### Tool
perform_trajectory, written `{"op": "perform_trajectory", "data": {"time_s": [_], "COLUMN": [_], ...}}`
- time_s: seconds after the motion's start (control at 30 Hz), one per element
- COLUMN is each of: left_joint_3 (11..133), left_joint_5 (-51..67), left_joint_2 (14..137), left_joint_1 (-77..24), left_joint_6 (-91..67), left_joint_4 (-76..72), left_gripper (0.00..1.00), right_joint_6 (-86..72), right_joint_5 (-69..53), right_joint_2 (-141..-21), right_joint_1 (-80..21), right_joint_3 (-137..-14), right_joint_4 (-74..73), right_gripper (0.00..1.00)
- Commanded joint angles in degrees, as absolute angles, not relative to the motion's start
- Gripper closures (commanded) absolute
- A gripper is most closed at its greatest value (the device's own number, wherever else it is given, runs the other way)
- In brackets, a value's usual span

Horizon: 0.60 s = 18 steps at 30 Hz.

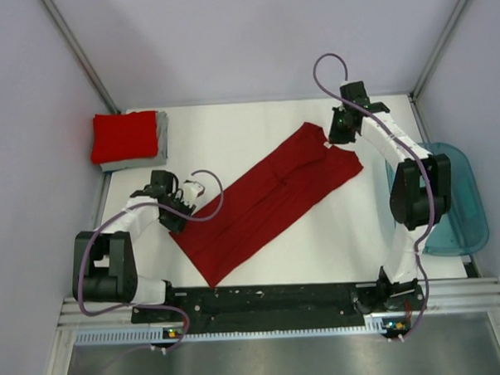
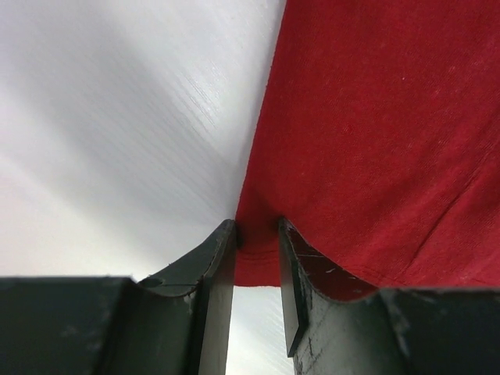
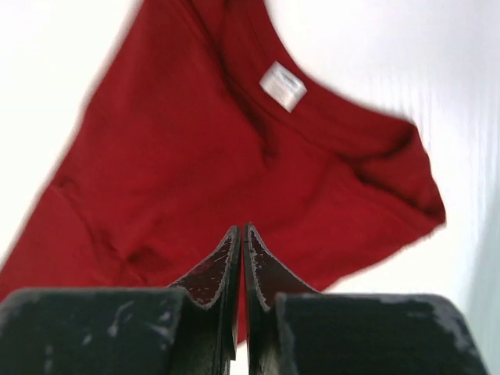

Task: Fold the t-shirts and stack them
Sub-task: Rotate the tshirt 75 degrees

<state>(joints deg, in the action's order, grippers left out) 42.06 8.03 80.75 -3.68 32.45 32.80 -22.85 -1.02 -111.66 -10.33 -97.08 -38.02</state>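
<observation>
Dark red shirt (image 1: 271, 203): folded lengthwise into a long strip, flat and diagonal across the middle of the table (image 1: 231, 130); hem end toward 7 o'clock, collar end toward 1 o'clock.
Stack: brighter red shirt (image 1: 125, 136) on top of grey shirt (image 1: 161, 135), at 10 o'clock, well apart from the strip.
Teal tub (image 1: 464, 196): at 3 o'clock by the table's edge, beside the right arm's elbow.
Left gripper (image 1: 192, 190): at 9 o'clock, low at the strip's long edge. Jaws parted a little, cloth edge right at the tips, red cloth seen between them.
Right gripper (image 1: 339, 135): at 1 o'clock, over the collar end. Fingers pressed together and empty, with the white neck label (image 3: 283, 85) ahead of them.
Step in hand: judged to be the cross-fold of the last shirt, with the lengthwise fold done and the strip not yet shortened to a rectangle.
Next move: probably a pinch at each end or edge, so the right jaws need to spread first. The left tips need to get under every layer of the edge before closing. Then one end carried over the other, edges matched.
After that: folded piece to the stack at 10 o'clock.
</observation>
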Motion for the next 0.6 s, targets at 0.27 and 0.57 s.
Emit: {"op": "perform_trajectory", "data": {"time_s": [0.27, 0.57], "left_joint_3": [32.4, 34.9], "left_joint_5": [9.4, 20.9], "left_joint_2": [76.8, 68.4], "left_joint_1": [-8.8, -15.7], "left_joint_6": [38.8, 43.1], "left_joint_4": [34.4, 44.7], "left_gripper": [0.67, 0.61], "right_joint_6": [-23.3, -22.9], "right_joint_5": [-1.7, -9.6], "right_joint_2": [-114.2, -133.7], "right_joint_1": [-6.7, -2.2], "right_joint_3": [-79.1, -109.2], "right_joint_4": [-32.4, -36.5], "right_gripper": [1.00, 1.00]}}
